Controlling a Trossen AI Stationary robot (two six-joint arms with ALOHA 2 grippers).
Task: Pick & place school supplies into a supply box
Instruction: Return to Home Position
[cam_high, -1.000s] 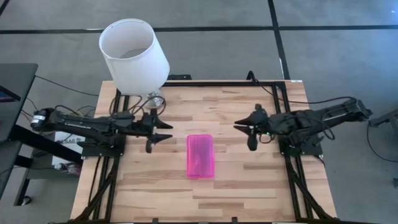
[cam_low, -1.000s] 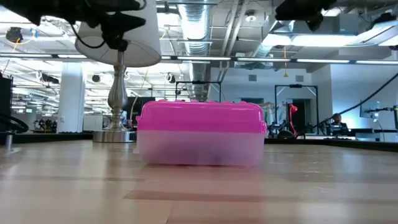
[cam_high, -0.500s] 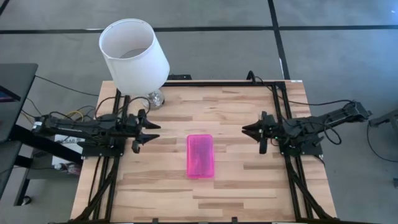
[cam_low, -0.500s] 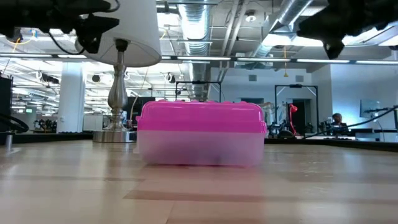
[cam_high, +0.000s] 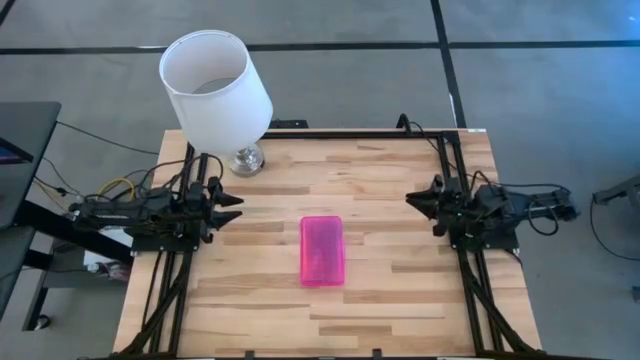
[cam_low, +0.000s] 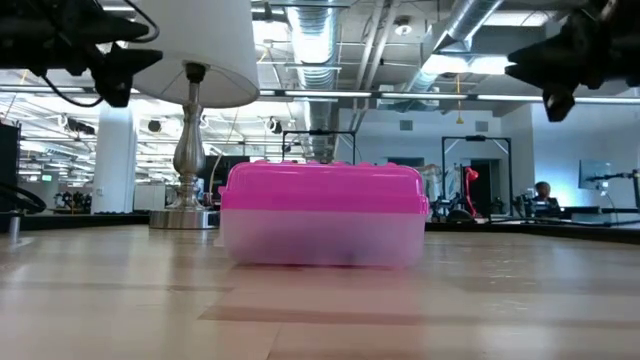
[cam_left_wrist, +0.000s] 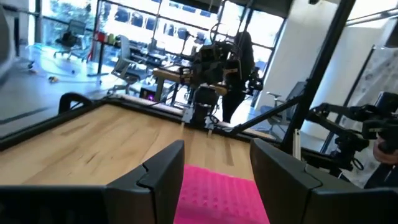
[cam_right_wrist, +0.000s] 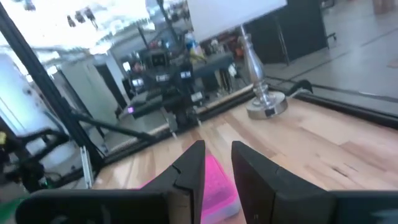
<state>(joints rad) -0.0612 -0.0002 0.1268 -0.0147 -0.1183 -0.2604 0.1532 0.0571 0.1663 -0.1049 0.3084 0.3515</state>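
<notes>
The left gripper (cam_left_wrist: 216, 147) hangs over the left edge of the wooden surface (cam_high: 400, 290), pointing toward the middle. Its fingers are spread apart and hold nothing. Past it, at the far left corner, stands a lamp (cam_high: 215, 85) with a white shade. The supply box (cam_high: 323, 250) lies at the centre of the surface with its pink lid down on the clear base, well apart from both arms. The right gripper (cam_right_wrist: 217, 147) hangs over the right edge, facing inward. Its fingers are parted by a narrow gap and are empty.
</notes>
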